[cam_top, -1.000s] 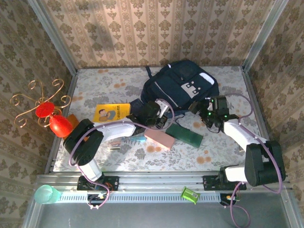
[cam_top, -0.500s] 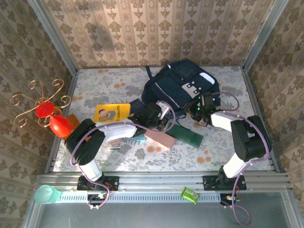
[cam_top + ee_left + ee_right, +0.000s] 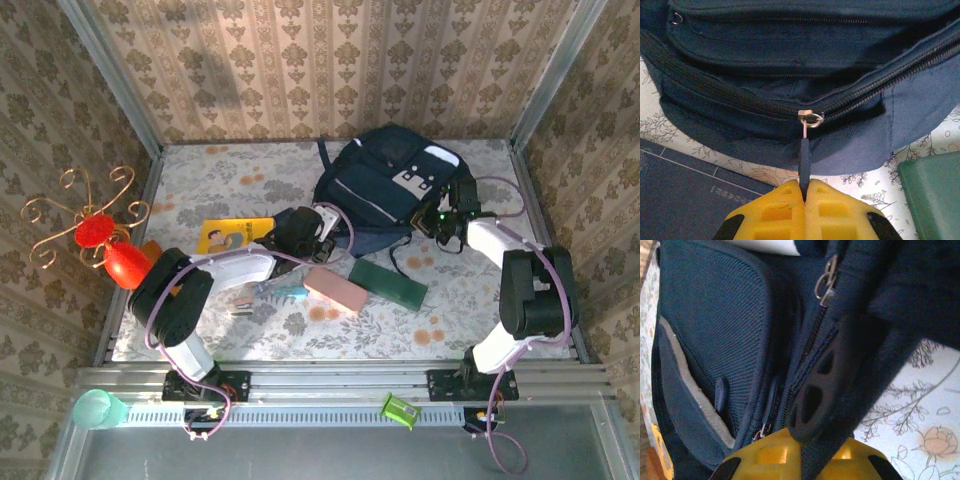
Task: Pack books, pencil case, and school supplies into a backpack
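Lying front-up at the table's (image 3: 200,190) far middle, the backpack (image 3: 385,185) has the navy book (image 3: 685,195), green slab (image 3: 387,284) and pink pencil case (image 3: 333,291) just near of it, with the yellow book (image 3: 233,236) further left. Its long axis slants near-left to far-right. My left gripper (image 3: 804,187) is pinched tight on its zip pull (image 3: 804,155), and my right gripper (image 3: 807,450) is clamped on its black strap (image 3: 825,375).

1. The backpack (image 3: 385,185) lies at the far middle of the table (image 3: 200,175); the left gripper (image 3: 322,224) meets its near-left edge; the right gripper (image 3: 443,208) its right side.
2. Nearer lie a yellow book (image 3: 235,236), a pink pencil case (image 3: 335,290) and a dark green slab (image 3: 388,283); a teal-handled tool (image 3: 290,293) sits just left of the case.
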Available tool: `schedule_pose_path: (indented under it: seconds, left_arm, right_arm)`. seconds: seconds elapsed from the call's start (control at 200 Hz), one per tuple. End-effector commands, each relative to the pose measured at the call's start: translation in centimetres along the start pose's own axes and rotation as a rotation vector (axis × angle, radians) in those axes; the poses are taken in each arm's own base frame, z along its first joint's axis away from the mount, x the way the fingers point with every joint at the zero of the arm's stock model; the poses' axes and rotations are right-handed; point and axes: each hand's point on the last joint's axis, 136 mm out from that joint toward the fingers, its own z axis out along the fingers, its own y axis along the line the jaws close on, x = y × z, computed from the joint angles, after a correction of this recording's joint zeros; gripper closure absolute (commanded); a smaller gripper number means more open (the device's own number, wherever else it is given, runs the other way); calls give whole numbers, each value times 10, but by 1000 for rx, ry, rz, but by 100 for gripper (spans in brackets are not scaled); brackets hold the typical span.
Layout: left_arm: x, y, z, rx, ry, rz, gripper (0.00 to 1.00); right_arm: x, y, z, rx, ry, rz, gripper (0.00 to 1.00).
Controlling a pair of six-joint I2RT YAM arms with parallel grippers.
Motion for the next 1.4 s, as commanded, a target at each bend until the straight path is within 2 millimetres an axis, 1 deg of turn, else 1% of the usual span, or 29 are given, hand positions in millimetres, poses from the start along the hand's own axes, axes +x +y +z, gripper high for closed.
schedule_pose_path:
  seconds: [0.0, 0.06, 0.11, 0.21, 0.26, 0.29, 0.35, 0.4, 0.405, 0.45, 0.52, 0.565, 0.625, 0.78, 0.86, 0.89, 0.925, 0.955, 0.96, 0.97, 1.025, 1.03, 1.05, 1.105, 1.175, 1.21, 1.29, 1.355, 1.395]
  left_arm:
    - [2, -8, -10, 46, 16, 12, 100]
    - [-3, -25, -12, 110, -1, 14, 100]
    - [-8, -36, -13, 145, -12, 6, 100]
    - [-19, -52, -14, 193, -35, -14, 100]
    - [-24, -59, -15, 204, -40, -13, 100]
    - [-26, -62, -16, 203, -42, -11, 100]
    - [-29, -67, -16, 204, -44, -2, 100]
    - [-31, -69, -16, 199, -44, 3, 100]
    - [-31, -69, -16, 198, -44, 3, 100]
    - [-32, -69, -15, 196, -43, 3, 100]
    - [-32, -69, -14, 195, -43, 3, 100]
    - [-32, -69, -13, 194, -41, 3, 100]
    - [-33, -70, -12, 198, -44, 5, 100]
    - [-32, -71, -11, 200, -42, 13, 100]
    - [-30, -71, -10, 197, -39, 19, 100]
    - [-29, -71, -10, 196, -37, 21, 100]
    - [-26, -70, -9, 191, -31, 25, 100]
    - [-24, -68, -9, 182, -26, 29, 100]
    - [-23, -67, -9, 181, -25, 30, 100]
    - [-23, -67, -9, 177, -23, 31, 100]
    - [-19, -60, -8, 152, -8, 39, 100]
    - [-19, -59, -8, 150, -6, 40, 100]
    - [-17, -57, -8, 141, 1, 44, 100]
    - [-14, -49, -9, 109, 8, 58, 100]
    - [-12, -38, -11, 71, 11, 70, 100]
    - [-12, -32, -13, 56, 9, 72, 100]
    - [-16, -21, -19, 30, -3, 62, 100]
    - [-22, -11, -27, 10, -23, 53, 100]
    - [-27, -6, -32, -4, -36, 49, 100]
  right_arm:
    - [-6, 2, 1, 18, 62, -107, 93]
    - [-12, 5, 3, 26, 59, -111, 89]
    - [-17, 7, 1, 28, 40, -106, 83]
    - [-24, 13, -10, 17, -15, -88, 64]
    - [-22, 16, -18, 6, -32, -77, 54]
    - [-20, 17, -22, -3, -40, -68, 50]
    - [-12, 19, -29, -26, -46, -47, 44]
    - [-1, 20, -33, -49, -45, -33, 39]
    - [2, 20, -34, -52, -43, -29, 37]
    - [13, 19, -35, -63, -38, -6, 30]
    - [28, 19, -37, -90, -42, 33, 23]
    - [34, 21, -36, -105, -46, 54, 21]
    - [44, 21, -30, -102, -42, 78, 17]
    - [61, 26, -16, -87, -49, 101, 16]
    - [63, 30, -4, -95, -50, 120, 18]
    - [62, 34, 1, -107, -48, 125, 20]
    - [59, 38, 5, -115, -45, 125, 24]
    - [55, 41, 8, -116, -44, 119, 31]
    - [54, 43, 9, -116, -43, 117, 34]
    - [53, 43, 9, -116, -44, 116, 35]
    - [48, 49, 10, -118, -48, 100, 55]
    - [47, 50, 10, -118, -48, 97, 58]
    - [45, 53, 8, -123, -52, 91, 62]
    - [40, 63, 2, -144, -63, 62, 76]
    - [36, 77, -8, -171, -59, 21, 91]
    - [34, 86, -16, -185, -52, -7, 94]
    - [36, 103, -31, -210, -10, -89, 97]
    - [40, 111, -41, -222, 26, -141, 98]
    - [43, 113, -48, -226, 48, -168, 99]
